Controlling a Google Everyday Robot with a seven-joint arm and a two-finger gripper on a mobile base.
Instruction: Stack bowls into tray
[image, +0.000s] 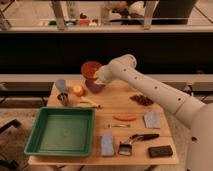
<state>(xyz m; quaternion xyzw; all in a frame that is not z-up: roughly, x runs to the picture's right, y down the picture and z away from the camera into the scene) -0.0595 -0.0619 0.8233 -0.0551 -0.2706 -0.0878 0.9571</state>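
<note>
1 red-orange bowl (90, 68), clamped in the gripper's (96, 76) fingers, hangs above the purple bowl (95, 86).

On the wooden surface (115, 107) lie a banana (88, 104), an orange fruit (78, 90), a carrot (124, 118), a blue-grey sponge (107, 145), a brush (135, 140) and a black block (160, 151).
</note>
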